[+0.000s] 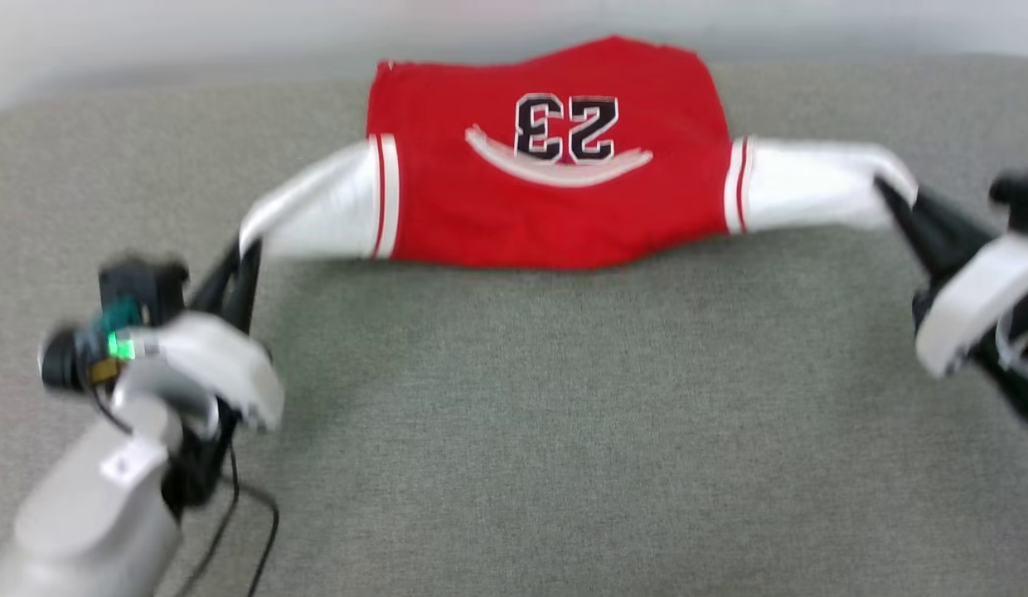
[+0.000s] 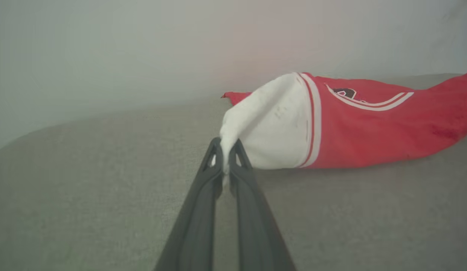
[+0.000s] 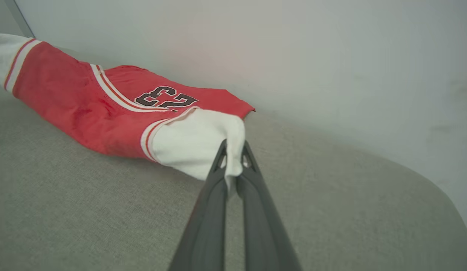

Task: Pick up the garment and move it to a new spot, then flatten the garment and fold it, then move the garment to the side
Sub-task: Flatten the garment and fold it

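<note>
The garment is a red T-shirt with white sleeves and a black "23", stretched across the far part of the grey surface, number upside down to me. My left gripper is shut on the end of the left white sleeve, seen close up in the left wrist view as gripper pinching white cloth. My right gripper is shut on the end of the right white sleeve; the right wrist view shows that gripper clamped on the sleeve. The red body sags between the two grips.
A grey fabric surface spreads under everything, with a wide bare stretch in front of the shirt. A pale wall runs along its far edge, close behind the shirt. A black cable hangs from my left arm.
</note>
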You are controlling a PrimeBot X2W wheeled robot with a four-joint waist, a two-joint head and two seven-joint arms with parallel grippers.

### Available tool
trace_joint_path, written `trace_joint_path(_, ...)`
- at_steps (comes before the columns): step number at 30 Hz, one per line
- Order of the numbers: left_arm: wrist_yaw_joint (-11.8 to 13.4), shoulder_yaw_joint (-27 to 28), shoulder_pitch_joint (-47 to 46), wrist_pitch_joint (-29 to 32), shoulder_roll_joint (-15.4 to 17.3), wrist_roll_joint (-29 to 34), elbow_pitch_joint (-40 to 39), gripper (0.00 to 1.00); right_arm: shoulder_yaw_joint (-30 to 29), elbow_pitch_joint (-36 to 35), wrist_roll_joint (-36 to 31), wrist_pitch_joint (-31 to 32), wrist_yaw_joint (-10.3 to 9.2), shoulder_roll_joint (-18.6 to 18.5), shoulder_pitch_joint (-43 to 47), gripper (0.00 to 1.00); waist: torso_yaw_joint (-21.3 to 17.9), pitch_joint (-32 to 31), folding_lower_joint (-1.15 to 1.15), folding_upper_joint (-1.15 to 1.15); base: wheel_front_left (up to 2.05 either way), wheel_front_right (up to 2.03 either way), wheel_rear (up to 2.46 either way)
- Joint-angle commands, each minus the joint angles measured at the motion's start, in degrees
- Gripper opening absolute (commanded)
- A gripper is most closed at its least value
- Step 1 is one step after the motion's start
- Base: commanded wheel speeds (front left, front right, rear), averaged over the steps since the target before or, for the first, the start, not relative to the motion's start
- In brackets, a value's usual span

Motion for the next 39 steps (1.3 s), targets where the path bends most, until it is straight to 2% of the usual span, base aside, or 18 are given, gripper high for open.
trace_joint_path(1, 0.5, 0.1, 2.4, -0.3, 0.2, -0.6, -0.5, 0.00, -0.6, -0.4, 0.3, -0.4, -0.09, -0.1, 2.7, 0.00, 0.2, -2.2, 0.01, 0.00, 0.00, 0.00, 0.00)
trace_joint_path(11, 2.6, -1.2, 20.1, -0.8, 1.5, -4.8, -2.8, 0.00, -7.8, -0.2, -0.5, -0.6, -0.09, 0.3, 23.7, 0.00, 1.0, -8.5, 0.01, 0.00, 0.00, 0.00, 0.00)
trace_joint_path(21, 4.6, 0.3, 30.7, -2.1, 0.3, -7.1, -2.2, 0.00, -17.6, 0.6, -2.0, -1.1, -0.09, 4.4, 41.3, 0.00, 1.0, -12.6, 0.01, 0.00, 0.00, 0.00, 0.00)
trace_joint_path(32, 5.6, 2.9, 35.4, -2.4, -0.1, -5.7, -5.1, 0.00, -26.1, -4.2, -5.7, 1.0, -0.10, 6.1, 50.5, 0.00, 1.6, -13.0, 0.01, 0.00, 0.00, 0.00, 0.00)
trace_joint_path(33, 5.6, 3.1, 35.3, -2.5, -0.2, -5.4, -5.4, 0.00, -26.6, -4.8, -6.2, 1.4, -0.10, 6.2, 50.7, 0.28, 1.6, -12.9, 0.01, 0.00, 0.00, 0.00, 0.00)
trace_joint_path(34, 5.5, 3.2, 35.2, -2.5, -0.3, -5.1, -5.6, 0.00, -27.1, -5.5, -6.7, 1.9, -0.10, 6.4, 50.7, 0.42, 1.6, -12.9, 0.01, 0.00, 0.00, 0.00, 0.00)
trace_joint_path(35, 5.5, 3.5, 35.1, -2.5, -0.4, -4.8, -6.0, 0.00, -27.6, -6.2, -7.3, 2.3, -0.10, 6.4, 50.5, 0.76, 1.5, -12.8, 0.01, 0.00, 0.00, 0.00, 0.00)
trace_joint_path(36, 5.5, 3.7, 35.0, -2.5, -0.6, -4.4, -6.4, 0.00, -28.3, -6.9, -8.0, 2.6, -0.10, 6.2, 50.0, 1.00, 1.5, -12.8, 0.01, 0.00, 0.00, 0.00, 0.00)
trace_joint_path(39, 5.6, 4.3, 34.6, -2.5, -1.1, -2.9, -7.8, 0.00, -30.3, -9.2, -9.7, 3.6, -0.09, 5.6, 48.5, 1.00, 1.7, -12.6, 0.01, 0.00, 0.00, 0.00, 0.00)
